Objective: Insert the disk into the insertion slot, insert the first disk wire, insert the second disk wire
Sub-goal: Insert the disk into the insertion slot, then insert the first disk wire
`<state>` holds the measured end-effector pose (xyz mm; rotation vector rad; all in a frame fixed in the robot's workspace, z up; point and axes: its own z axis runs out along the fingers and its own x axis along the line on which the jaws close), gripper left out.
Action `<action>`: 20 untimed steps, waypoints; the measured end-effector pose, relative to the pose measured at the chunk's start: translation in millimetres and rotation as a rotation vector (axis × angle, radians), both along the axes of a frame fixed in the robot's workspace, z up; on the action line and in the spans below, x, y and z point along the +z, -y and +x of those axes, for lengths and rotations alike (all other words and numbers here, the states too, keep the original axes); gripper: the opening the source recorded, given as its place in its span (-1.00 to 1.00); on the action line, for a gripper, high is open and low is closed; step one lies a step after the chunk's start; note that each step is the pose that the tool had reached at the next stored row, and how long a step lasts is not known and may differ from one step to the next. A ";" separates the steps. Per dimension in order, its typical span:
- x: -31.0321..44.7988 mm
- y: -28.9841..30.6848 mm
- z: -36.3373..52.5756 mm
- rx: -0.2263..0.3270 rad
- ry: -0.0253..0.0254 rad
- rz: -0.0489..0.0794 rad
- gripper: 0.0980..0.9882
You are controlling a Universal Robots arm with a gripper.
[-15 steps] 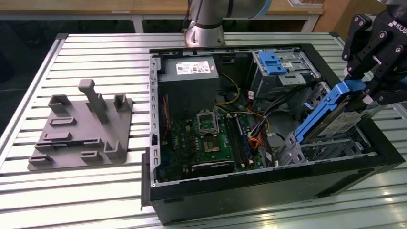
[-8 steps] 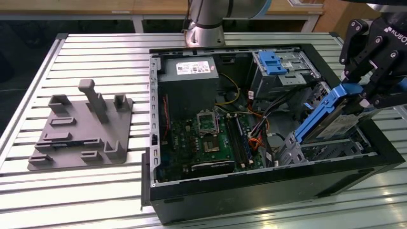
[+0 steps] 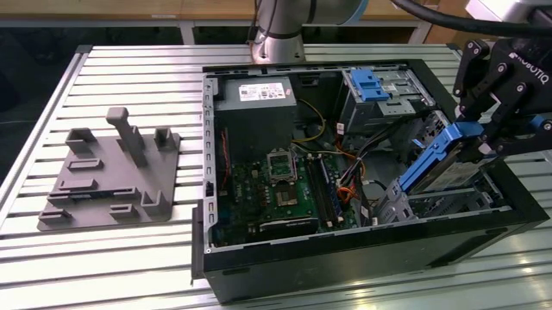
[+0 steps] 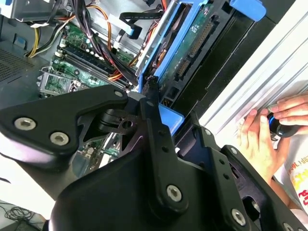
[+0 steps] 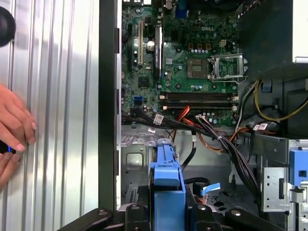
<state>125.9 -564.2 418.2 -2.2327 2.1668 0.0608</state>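
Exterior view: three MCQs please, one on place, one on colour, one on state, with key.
1. Where is the grey fixture plate?
A. inside the PC case
B. on the table, at the exterior view's left of the case
C. under the case

2. What colour is the carrier around the disk?
A. red
B. yellow
C. blue

3. The disk is:
A. held tilted by the gripper over the insertion slot
B. flat on the table
C. fully seated in the slot

Key:
1 B, the plate lies on the slatted table beside the case.
2 C, a blue frame edges the drive.
3 A, the gripper clamps it, tilted, over the grey cage.
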 end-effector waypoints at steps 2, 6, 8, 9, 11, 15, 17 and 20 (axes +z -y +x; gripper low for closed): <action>-3.6 0.3 0.0 0.000 -0.0009 0.000 -0.40; -9.4 0.7 0.1 0.000 -0.0035 0.000 -0.37; -9.8 0.7 0.1 0.000 -0.0036 0.000 -0.25; -9.9 0.7 0.1 0.000 -0.0037 0.000 -0.25; -10.0 0.7 0.1 0.000 -0.0037 0.000 -0.10; -10.0 0.7 0.1 0.000 -0.0037 0.000 -0.10; -10.0 0.7 0.1 0.000 -0.0037 0.000 -0.10; -10.0 0.7 0.1 0.000 -0.0037 0.000 -0.10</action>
